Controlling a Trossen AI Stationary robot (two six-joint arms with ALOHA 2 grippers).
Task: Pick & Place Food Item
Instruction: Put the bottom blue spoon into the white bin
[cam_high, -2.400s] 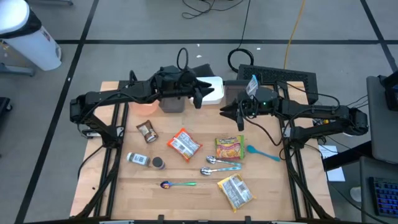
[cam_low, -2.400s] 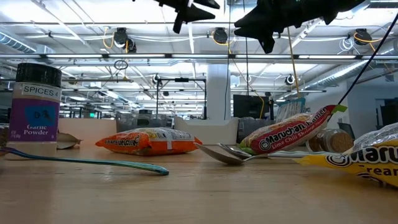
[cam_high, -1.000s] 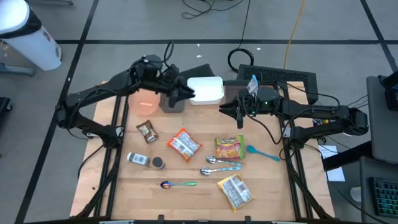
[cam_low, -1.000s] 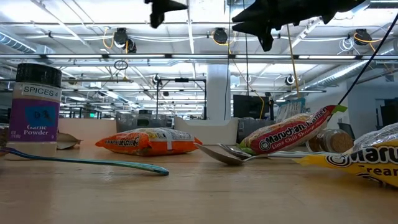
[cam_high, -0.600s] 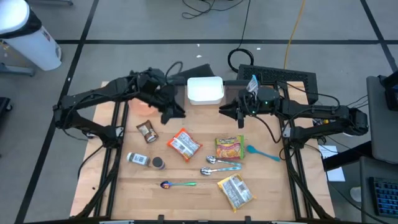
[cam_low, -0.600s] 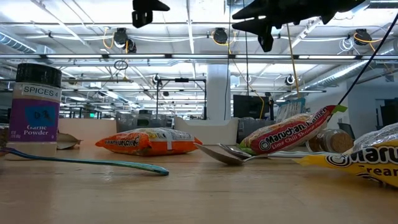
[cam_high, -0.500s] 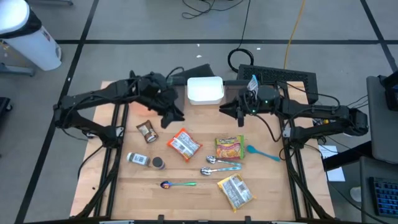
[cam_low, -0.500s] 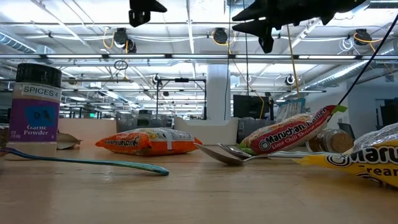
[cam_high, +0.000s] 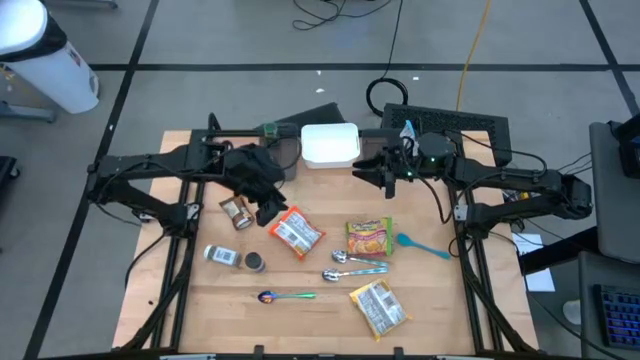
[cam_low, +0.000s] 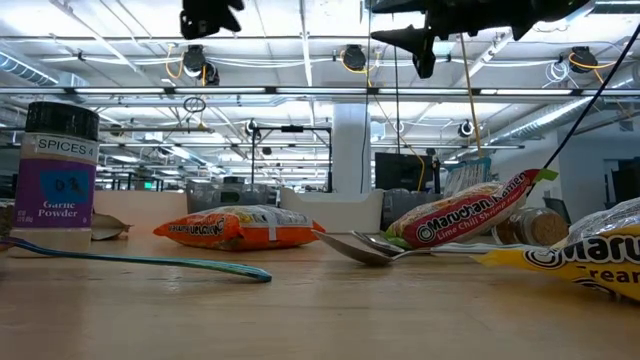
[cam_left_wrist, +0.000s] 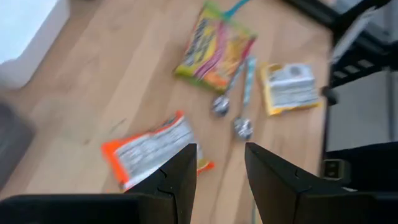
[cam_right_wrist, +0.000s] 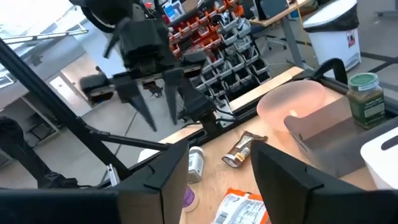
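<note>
Several food items lie flat on the wooden table (cam_high: 430, 300): an orange packet (cam_high: 297, 231), a green-and-yellow noodle packet (cam_high: 368, 238), a yellow packet (cam_high: 378, 306), a small brown packet (cam_high: 236, 212) and a spice jar (cam_high: 222, 257) on its side. My left gripper (cam_high: 268, 207) hangs above the table, tipped downward, just left of the orange packet (cam_left_wrist: 149, 151). It is open (cam_left_wrist: 221, 177) and holds nothing. My right gripper (cam_high: 368, 172) is level, high above the table beside the white container (cam_high: 330, 145), open (cam_right_wrist: 221, 180) and holding nothing.
Two metal spoons (cam_high: 352, 265), a teal spoon (cam_high: 420, 243) and a purple-and-green spoon (cam_high: 285, 296) lie among the packets. A pink bowl (cam_right_wrist: 292, 102), a grey container (cam_right_wrist: 336, 130) and a green-lidded jar (cam_right_wrist: 364, 93) stand near the far left edge.
My left gripper has swung from beside the white container at the far edge toward the near edge and a little down. It has tipped to point more downward and now hangs next to the orange packet. Nothing on the table has moved.
</note>
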